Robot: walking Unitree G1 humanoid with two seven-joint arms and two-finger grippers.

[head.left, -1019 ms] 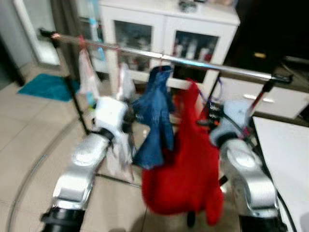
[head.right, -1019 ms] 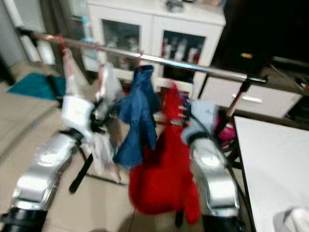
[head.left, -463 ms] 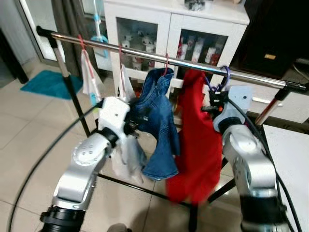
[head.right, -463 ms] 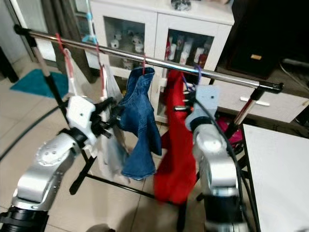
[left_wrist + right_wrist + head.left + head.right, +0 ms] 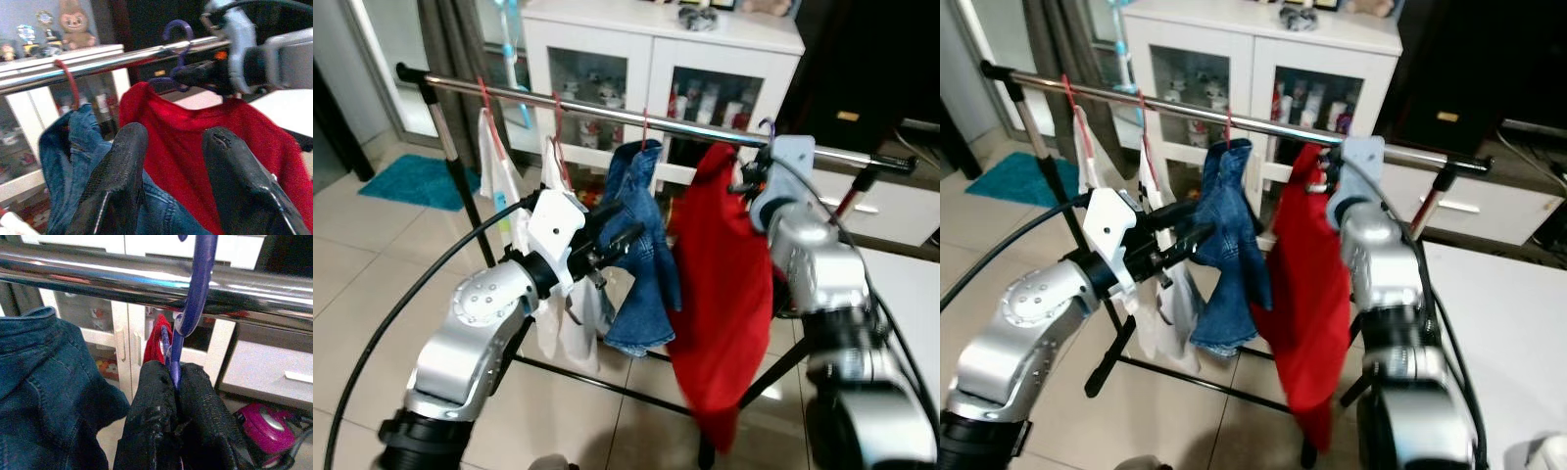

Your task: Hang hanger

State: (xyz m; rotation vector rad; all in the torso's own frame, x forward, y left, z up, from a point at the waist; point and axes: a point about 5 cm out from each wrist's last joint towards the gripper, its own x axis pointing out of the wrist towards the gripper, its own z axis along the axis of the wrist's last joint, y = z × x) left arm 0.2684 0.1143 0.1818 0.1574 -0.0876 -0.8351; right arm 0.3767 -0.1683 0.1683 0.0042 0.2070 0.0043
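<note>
Change: since half a second ago the right end effector has moved with the purple hanger, whose hook now sits at rail height; the red garment has swung out and hangs fuller.
Rail: a chrome rail runs left to right across the scene, in front of a white cabinet.
Hanger: the purple hook crosses the rail at its right part; whether it rests on the bar or is just in front of it I cannot tell, as the crossing is blurred.
Right end effector: fingers pinched tight on the hanger's neck, just below the rail, above the red garment's collar.
Red garment: hangs from the purple hanger, right of the denim jacket and touching it.
Denim jacket: on a red hanger on the rail, mid-span.
Left end effector: fingers set apart at a narrow gap, holding nothing, against the jacket, pointing toward the red garment.
White clothes: two pale pieces hang on the left part of the rail.
Floor: a teal mat lies on the tiles at far left.
Worktop: a white worktop stands at near right.
</note>
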